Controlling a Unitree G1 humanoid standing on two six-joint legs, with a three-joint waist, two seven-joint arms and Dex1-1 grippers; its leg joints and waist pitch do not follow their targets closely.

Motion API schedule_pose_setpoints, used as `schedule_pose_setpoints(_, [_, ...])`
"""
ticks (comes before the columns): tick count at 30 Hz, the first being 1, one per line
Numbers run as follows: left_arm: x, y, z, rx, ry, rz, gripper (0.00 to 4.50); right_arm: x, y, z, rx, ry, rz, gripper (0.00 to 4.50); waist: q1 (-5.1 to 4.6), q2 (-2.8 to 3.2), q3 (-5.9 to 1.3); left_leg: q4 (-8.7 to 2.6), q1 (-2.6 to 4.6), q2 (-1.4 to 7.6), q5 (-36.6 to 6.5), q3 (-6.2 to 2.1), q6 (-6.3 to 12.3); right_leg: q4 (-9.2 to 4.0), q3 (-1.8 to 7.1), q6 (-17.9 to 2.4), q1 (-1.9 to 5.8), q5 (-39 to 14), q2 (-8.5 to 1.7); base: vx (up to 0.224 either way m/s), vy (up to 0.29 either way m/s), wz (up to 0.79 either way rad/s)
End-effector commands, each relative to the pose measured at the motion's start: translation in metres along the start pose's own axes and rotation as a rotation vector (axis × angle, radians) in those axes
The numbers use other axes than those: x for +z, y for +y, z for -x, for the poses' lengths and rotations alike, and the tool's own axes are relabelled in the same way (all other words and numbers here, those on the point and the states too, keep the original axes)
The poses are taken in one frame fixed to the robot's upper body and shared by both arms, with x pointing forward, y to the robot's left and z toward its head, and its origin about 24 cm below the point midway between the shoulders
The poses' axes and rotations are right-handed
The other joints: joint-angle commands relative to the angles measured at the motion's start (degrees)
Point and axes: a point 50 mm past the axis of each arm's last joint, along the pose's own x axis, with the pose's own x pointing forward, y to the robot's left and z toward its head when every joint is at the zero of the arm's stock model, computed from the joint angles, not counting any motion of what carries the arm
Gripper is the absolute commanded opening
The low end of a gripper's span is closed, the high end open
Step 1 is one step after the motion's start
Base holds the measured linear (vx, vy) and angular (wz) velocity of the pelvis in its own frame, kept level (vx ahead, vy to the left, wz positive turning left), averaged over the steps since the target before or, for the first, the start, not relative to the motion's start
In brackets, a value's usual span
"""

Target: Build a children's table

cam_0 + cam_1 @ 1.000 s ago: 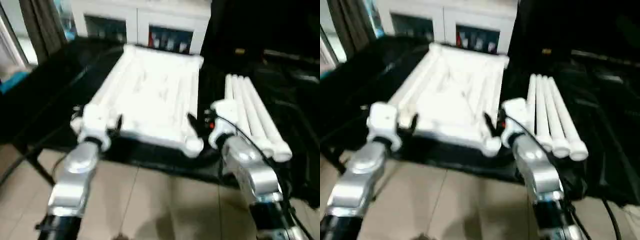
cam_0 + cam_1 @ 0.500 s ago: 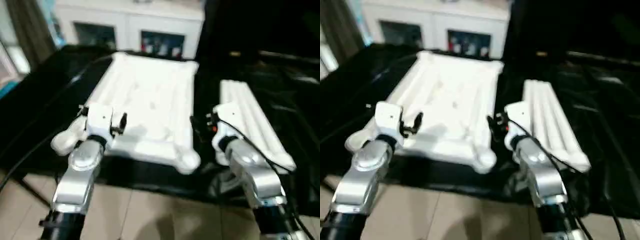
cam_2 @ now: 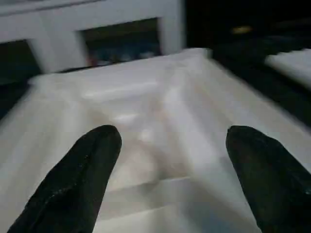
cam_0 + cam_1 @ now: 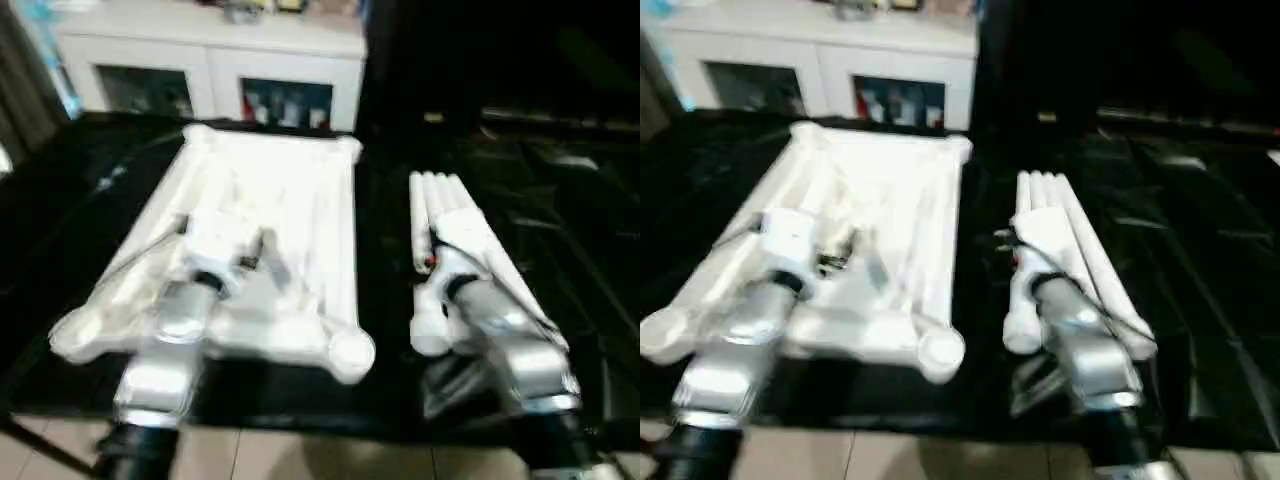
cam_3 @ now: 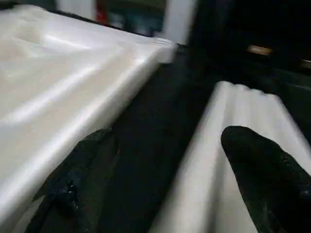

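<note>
One table top (image 4: 300, 190); legs (image 4: 455, 215), count unclear.

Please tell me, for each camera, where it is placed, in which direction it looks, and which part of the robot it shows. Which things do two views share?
Left and right eye views: on the head, looking forward and down at the table top and the legs on a black surface; both silver forearms show.
Left wrist view: on the left wrist, looking along the open left gripper over the ribbed table top.
Right wrist view: on the right wrist, looking along the open right gripper at the gap between top and legs.
Shared: both wrist views show the table top and the white cabinet.
</note>
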Motion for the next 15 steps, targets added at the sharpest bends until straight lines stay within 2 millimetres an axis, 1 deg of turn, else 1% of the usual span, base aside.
schedule_pose_setpoints(1, [0.002, 0.011, 0.003, 0.03, -0.008, -0.024, 4.03, 0.007, 0.01, -0.003, 0.058, -0.025, -0.006, 3.77, 1.74, -0.12, -4.07, -2.9, -6.46, 2.14, 10.16, -1.57, 2.76, -5.01, 5.12, -19.24, 8.31, 5.11, -7.73, 0.128, -0.006, -0.04])
schedule_pose_setpoints(2, [0.002, 0.012, 0.004, 0.009, -0.013, -0.025, 4.03, 0.008, 0.011, -0.002, 0.092, -0.03, -0.013, 3.77, 0.84, 2.31, -4.19, -7.82, -2.88, 2.98, 20.45, -1.43, 4.35, -2.86, 0.14, -15.36, 4.92, 10.81, -2.38, 0.106, 0.021, -0.07])
schedule_pose_setpoints(3, [0.003, 0.012, 0.004, -0.005, -0.016, -0.025, 4.03, 0.009, 0.011, -0.002, 0.115, -0.033, -0.018, 3.77, -1.07, 3.94, -4.84, -7.62, 3.58, 7.44, 27.73, -5.84, 13.7, 1.89, -1.38, -9.4, -1.34, 8.49, 0.49, 0.106, 0.021, -0.07])
schedule_pose_setpoints(4, [0.005, 0.012, 0.006, -0.04, -0.039, -0.019, 4.03, 0.011, 0.011, 0.0, 0.165, -0.041, -0.022, 3.77, -2.01, 3.73, -4.96, -6.73, 6.51, 9.65, 34.95, -8.23, 18.5, 3.18, -0.4, -6.75, -5.11, 5.29, -0.53, 0.146, 0.015, -0.08])
schedule_pose_setpoints(5, [0.008, 0.012, 0.007, -0.077, -0.057, -0.005, 4.03, 0.013, 0.012, 0.001, 0.211, -0.05, -0.028, 3.77, -1.57, 2.76, -5.72, -4.75, 7.88, 11.26, 57.68, -10.36, 23.18, 3.43, 1.97, -1.56, -7.06, 7.24, -3.06, 0.114, 0.009, -0.09])
schedule_pose_setpoints(6, [0.012, 0.012, 0.01, -0.132, -0.094, 0.012, 4.03, 0.017, 0.014, 0.004, 0.293, -0.062, -0.03, 3.77, -1.13, 1.12, -5.7, -3.48, 6.51, 9.27, 70.76, -9.73, 20.64, 1.57, 4.81, 2.01, -7.29, 15.54, -4.84, 0.114, 0.009, -0.09])
schedule_pose_setpoints(7, [0.014, 0.012, 0.012, -0.166, -0.119, 0.009, 4.03, 0.019, 0.015, 0.005, 0.344, -0.064, -0.02, 3.77, -0.78, 0.09, -5.64, -2.8, 4.61, 6.27, 68.45, -8.44, 18.19, 0.24, 5.73, 1.84, -6.42, 20.76, -5.1, -0.041, 0.064, -0.13])
schedule_pose_setpoints(8, [0.018, 0.011, 0.015, -0.211, -0.152, -0.001, 4.03, 0.021, 0.016, 0.008, 0.412, -0.064, -0.005, 3.77, 0.57, -1.72, -5.12, -3.33, -0.55, 0.07, 51.39, -3.8, 13.11, -0.19, 5.26, 0.01, -2.5, 30.9, -3.84, -0.066, 0.036, 0.02])
schedule_pose_setpoints(9, [0.019, 0.009, 0.018, -0.293, -0.149, -0.024, 4.03, 0.023, 0.018, 0.011, 0.495, -0.061, 0.024, 3.77, 1.27, -1.61, -4.49, -4.92, -1.36, -0.07, 32.5, -1.99, 9.17, -1.27, 5.32, -3.21, -1.82, 30.93, -3.85, -0.066, 0.036, 0.02])
schedule_pose_setpoints(10, [0.019, 0.007, 0.02, -0.349, -0.141, -0.039, 4.03, 0.025, 0.019, 0.014, 0.547, -0.058, 0.043, 3.77, 1.23, -1.53, -4.35, -5.75, -1.78, 0.4, 25.15, -1.84, 7.72, -1.24, 5.19, -4.8, -0.99, 28.67, -4.0, 0.0, 0.0, 0.0])
schedule_pose_setpoints(11, [0.02, 0.005, 0.023, -0.436, -0.129, -0.061, 4.03, 0.027, 0.018, 0.017, 0.607, -0.049, 0.063, 3.77, 1.1, -0.84, -3.91, -7.19, -1.81, 1.61, 15.37, -1.65, 4.94, -1.54, 4.63, -7.98, -0.55, 21.7, -3.81, -0.067, -0.046, -0.05])
schedule_pose_setpoints(12, [0.022, 0.001, 0.027, -0.539, -0.113, -0.077, 4.03, 0.03, 0.016, 0.02, 0.663, -0.038, 0.083, 3.77, 0.91, -0.85, -3.58, -8.06, -1.39, 2.34, 9.22, -1.57, 3.22, -1.9, 4.21, -10.0, -0.58, 14.78, -3.4, -0.067, -0.046, -0.05])
schedule_pose_setpoints(13, [0.023, -0.002, 0.031, -0.641, -0.095, -0.086, 4.03, 0.032, 0.014, 0.022, 0.705, -0.023, 0.097, 3.77, 0.78, -0.16, -3.02, -8.78, -0.8, 2.97, 3.23, -1.35, 1.84, -2.42, 4.08, -11.64, -1.22, 7.97, -3.21, -0.074, -0.052, -0.05])
schedule_pose_setpoints(14, [0.024, -0.004, 0.035, -0.704, -0.081, -0.089, 4.03, 0.032, 0.012, 0.023, 0.732, -0.014, 0.106, 3.77, 0.59, -0.08, -2.69, -9.2, -0.62, 3.26, -0.2, -1.13, 0.93, -2.78, 4.02, -12.19, -1.44, 4.39, -3.11, -0.072, -0.048, 0.0])
schedule_pose_setpoints(15, [0.024, -0.005, 0.037, -0.744, -0.073, -0.091, 4.03, 0.033, 0.011, 0.024, 0.75, -0.007, 0.112, 3.77, 0.42, -0.27, -2.0, -9.94, -0.46, 3.51, -7.56, -0.67, -1.58, -3.57, 3.96, -12.07, -1.56, -4.48, -3.04, -0.072, -0.048, 0.0])
